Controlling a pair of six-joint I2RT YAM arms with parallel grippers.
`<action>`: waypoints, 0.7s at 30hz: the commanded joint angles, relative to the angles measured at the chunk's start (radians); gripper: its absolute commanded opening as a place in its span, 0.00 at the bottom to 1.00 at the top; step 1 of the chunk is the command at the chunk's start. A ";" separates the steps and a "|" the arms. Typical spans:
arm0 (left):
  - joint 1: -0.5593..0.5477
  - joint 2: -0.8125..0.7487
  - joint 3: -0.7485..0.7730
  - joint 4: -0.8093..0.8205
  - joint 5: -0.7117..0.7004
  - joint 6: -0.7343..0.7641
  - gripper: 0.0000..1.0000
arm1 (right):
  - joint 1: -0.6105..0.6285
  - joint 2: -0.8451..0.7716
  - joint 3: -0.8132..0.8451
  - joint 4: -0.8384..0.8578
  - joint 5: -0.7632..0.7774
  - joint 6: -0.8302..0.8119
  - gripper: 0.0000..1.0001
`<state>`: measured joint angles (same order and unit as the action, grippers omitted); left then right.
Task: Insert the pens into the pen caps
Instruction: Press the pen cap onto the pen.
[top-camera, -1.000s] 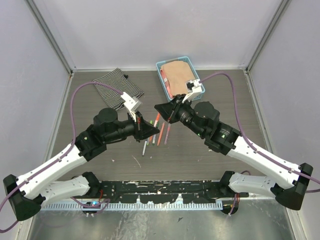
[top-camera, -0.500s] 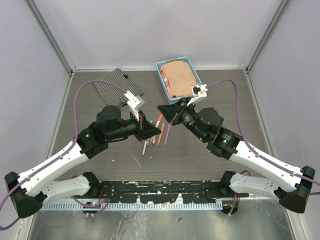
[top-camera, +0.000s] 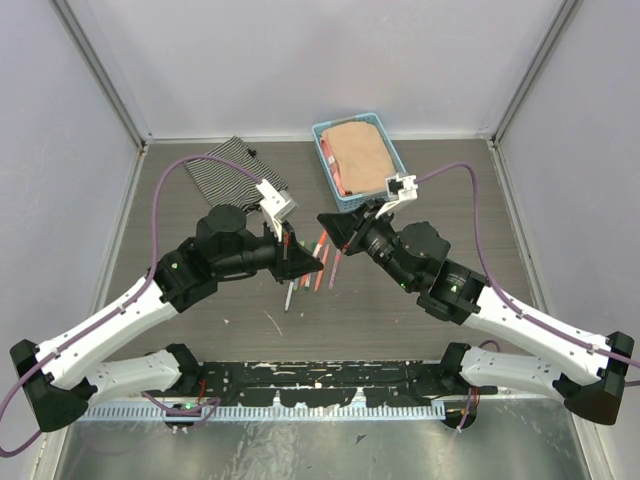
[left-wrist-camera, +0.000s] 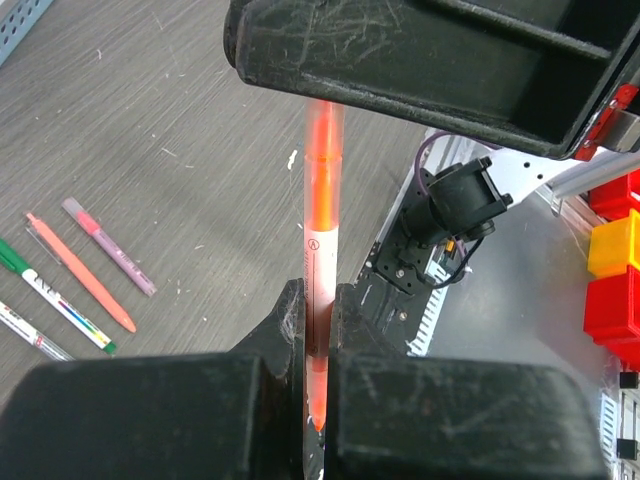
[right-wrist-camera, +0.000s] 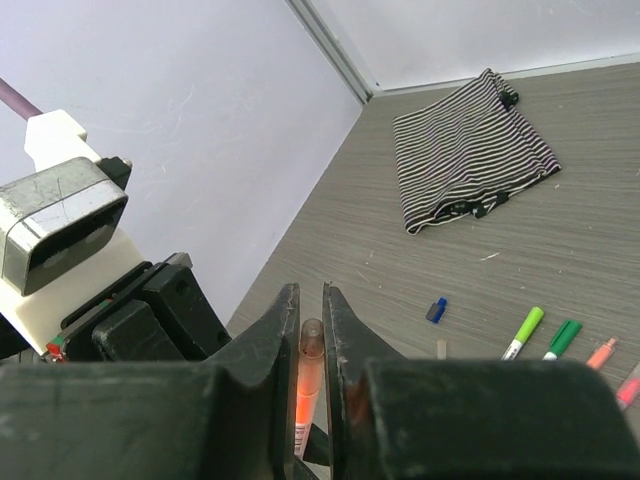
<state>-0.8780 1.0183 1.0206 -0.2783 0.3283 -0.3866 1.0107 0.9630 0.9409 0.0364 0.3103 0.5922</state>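
Observation:
An orange pen is held between both grippers above the table. My left gripper is shut on its lower part, and its pointed orange tip pokes out behind the jaws. My right gripper is shut on the translucent orange cap at the pen's other end. In the top view the left gripper and right gripper have a gap between their tips over the loose pens. A dark blue cap lies on the table.
Several pens lie on the table, among them orange, pink and green-ended ones. A striped cloth lies at the back left. A blue basket holding a tan cloth stands at the back.
Both wrists have shifted slightly, the left one rightward and the right one down-right. The gripper tips stay on the orange pen.

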 joint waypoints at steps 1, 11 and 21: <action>0.018 -0.019 0.111 0.269 -0.069 0.011 0.00 | 0.083 0.052 -0.030 -0.296 -0.140 -0.062 0.00; 0.018 -0.018 0.119 0.270 -0.073 0.031 0.00 | 0.129 0.055 -0.051 -0.342 -0.051 -0.028 0.00; 0.017 -0.024 0.127 0.278 -0.074 0.073 0.00 | 0.129 0.090 -0.080 -0.339 -0.290 0.062 0.00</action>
<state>-0.8791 1.0229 1.0214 -0.3546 0.3435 -0.3359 1.0740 0.9817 0.9360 -0.0196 0.3801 0.6209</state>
